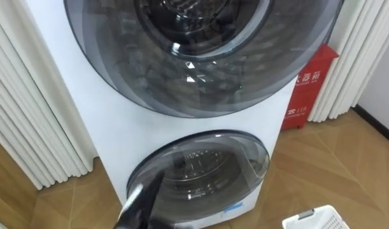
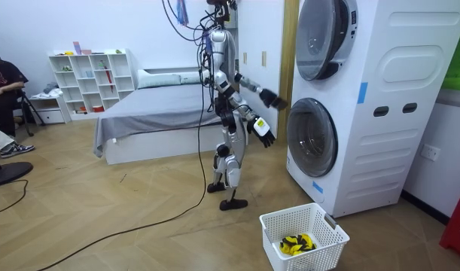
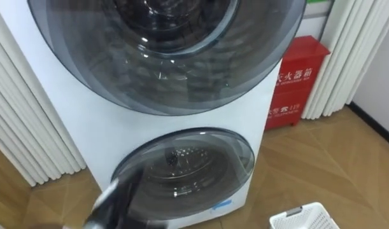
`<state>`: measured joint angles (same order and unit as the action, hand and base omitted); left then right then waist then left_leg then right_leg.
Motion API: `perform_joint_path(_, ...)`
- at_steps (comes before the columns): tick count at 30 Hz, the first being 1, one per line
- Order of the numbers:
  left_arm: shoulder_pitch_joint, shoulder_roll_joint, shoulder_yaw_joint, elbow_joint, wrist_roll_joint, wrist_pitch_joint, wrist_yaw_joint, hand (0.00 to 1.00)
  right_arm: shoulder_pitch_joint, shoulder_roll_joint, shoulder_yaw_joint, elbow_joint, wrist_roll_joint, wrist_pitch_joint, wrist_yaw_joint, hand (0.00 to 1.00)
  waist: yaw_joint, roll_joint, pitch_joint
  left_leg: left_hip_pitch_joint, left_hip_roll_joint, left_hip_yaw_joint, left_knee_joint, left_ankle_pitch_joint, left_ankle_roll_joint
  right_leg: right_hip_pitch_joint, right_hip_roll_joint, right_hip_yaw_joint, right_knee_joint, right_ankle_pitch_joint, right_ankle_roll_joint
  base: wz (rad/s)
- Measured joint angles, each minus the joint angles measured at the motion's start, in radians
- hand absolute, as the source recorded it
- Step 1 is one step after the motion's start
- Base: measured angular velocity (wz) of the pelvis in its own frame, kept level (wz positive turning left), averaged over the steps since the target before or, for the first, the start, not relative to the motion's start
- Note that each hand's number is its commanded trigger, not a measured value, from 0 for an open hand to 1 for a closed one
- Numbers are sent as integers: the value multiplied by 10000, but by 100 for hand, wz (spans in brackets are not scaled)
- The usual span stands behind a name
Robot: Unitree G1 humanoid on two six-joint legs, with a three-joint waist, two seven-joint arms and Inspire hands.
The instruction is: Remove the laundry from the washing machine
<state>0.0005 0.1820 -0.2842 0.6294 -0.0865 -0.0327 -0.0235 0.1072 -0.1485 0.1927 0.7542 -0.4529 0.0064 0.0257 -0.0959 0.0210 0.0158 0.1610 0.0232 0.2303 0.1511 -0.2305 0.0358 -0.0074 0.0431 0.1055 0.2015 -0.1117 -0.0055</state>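
Observation:
Two white front-loading machines are stacked. The upper round door point(image 1: 200, 51) and the lower round door point(image 1: 200, 172) both stand closed, with only drum metal visible through the dark glass. My left hand point(image 1: 143, 194) is a dark blur reaching in from the lower left at the lower door's left rim. In the room view I stand facing the machine point(image 2: 365, 105), with my left hand point(image 2: 272, 98) raised towards it. My right hand point(image 2: 263, 135) hangs lower, with straight fingers and nothing in it.
A white laundry basket point(image 2: 309, 222) stands on the wooden floor to my right, with a yellow and black garment point(image 2: 297, 243) in it. A red box point(image 1: 312, 83) and white curtains flank the machine. Behind me are a bed point(image 2: 154, 113), a shelf and a seated person point(image 2: 0, 83).

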Motion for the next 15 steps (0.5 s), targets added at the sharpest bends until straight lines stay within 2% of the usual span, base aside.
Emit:
perform_joint_path(1,349,-11,66,671,72,-35,107,0,-5,0,-5,224,129,-75,-13,0,140,-104,-33,5,23,-38,1,-32,-55,0,21,-32,8,-13,-21,0)
perform_joint_path(4,1164,-9,345,1629,165,-32,376,0,120,-11,-22,560,648,-119,-26,0,456,-295,-92,-6,45,-192,-1,-63,-105,47,-11,-294,-108,-17,-29,19)
perform_joint_path(5,1223,-22,380,1884,160,-42,444,0,126,-9,-26,673,759,-132,-23,0,492,-315,-105,2,38,-245,-2,-63,-106,128,-33,-361,-193,-14,-24,36)
perform_joint_path(6,1310,-30,467,2389,163,-99,555,0,127,-7,-29,834,1006,-162,-10,0,562,-323,-106,42,22,-434,-8,-64,-106,256,-70,-500,-233,-15,-23,36)
perform_joint_path(8,1421,-43,756,3065,209,-175,719,0,115,69,-163,1092,1294,-354,-5,0,706,-306,-112,116,24,-536,-46,-69,-110,438,-76,-589,-338,-13,-17,25)
perform_joint_path(10,1752,-84,1300,3377,178,-304,1012,0,78,95,-205,1511,1804,-642,-20,0,857,-201,-58,229,50,-568,-184,-75,-118,583,-56,-690,-388,-13,-20,12)
perform_joint_path(12,2034,-114,1748,3485,183,-418,1096,0,93,98,-218,1828,2092,-700,-19,0,1001,-171,-101,223,62,-699,-228,-109,-139,640,-53,-813,-434,-19,-30,10)
perform_joint_path(15,2329,-139,2478,3839,327,-438,1343,0,304,151,-566,2066,2690,-700,-6,0,1026,-162,-101,197,54,-987,-212,-112,-143,773,-65,-985,-526,-43,-50,23)
